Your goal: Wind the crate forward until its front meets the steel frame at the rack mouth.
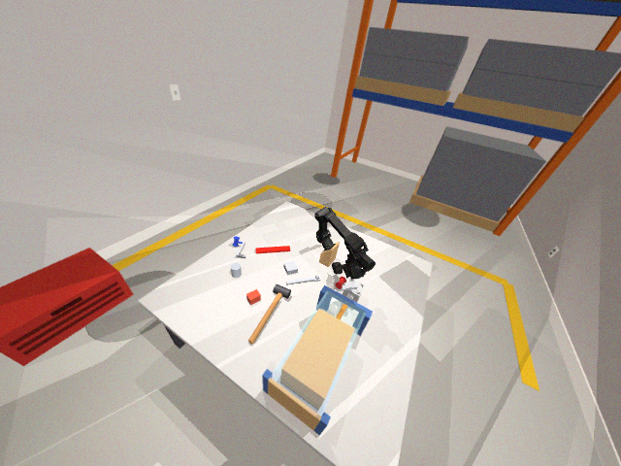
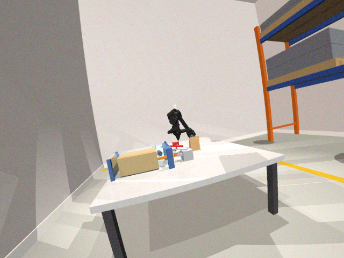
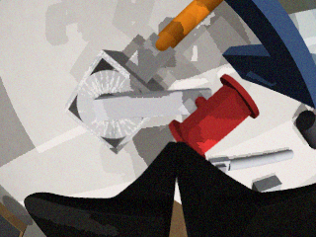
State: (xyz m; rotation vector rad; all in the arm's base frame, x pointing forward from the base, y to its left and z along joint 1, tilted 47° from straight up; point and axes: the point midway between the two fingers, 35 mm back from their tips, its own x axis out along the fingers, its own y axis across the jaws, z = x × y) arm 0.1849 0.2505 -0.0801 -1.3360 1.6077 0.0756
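Tan and seemingly flat on the desk (image 1: 190, 306) (image 2: 227, 163), the crate (image 1: 318, 350) (image 2: 138, 162) is at the left of the exterior view, inside the guard cubby (image 1: 268, 382) (image 2: 110, 170) and towards its rear. A plain gap separates its front from the blue steel frame (image 1: 365, 320) (image 2: 171, 158) (image 3: 291, 49), so the winding remains unfinished. The orange strap (image 1: 343, 312) (image 2: 166, 157) (image 3: 188, 22) spans that gap towards the winch.

Next comes the red-gripped handle (image 1: 341, 282) (image 2: 175, 145) (image 3: 217, 118). Its arm lies across the winch top, so the key is probably seated and the finding and fitting done. Above it hangs the pincer (image 1: 355, 275) (image 2: 178, 139) (image 3: 176, 148), closed narrow with nothing held; it may be placed to push the handle round.

Rightward stands the grey winch (image 1: 352, 293) (image 2: 187, 154) (image 3: 106, 84). Still left, he judges, are the turns that bring the crate to the frame, then moving clear.
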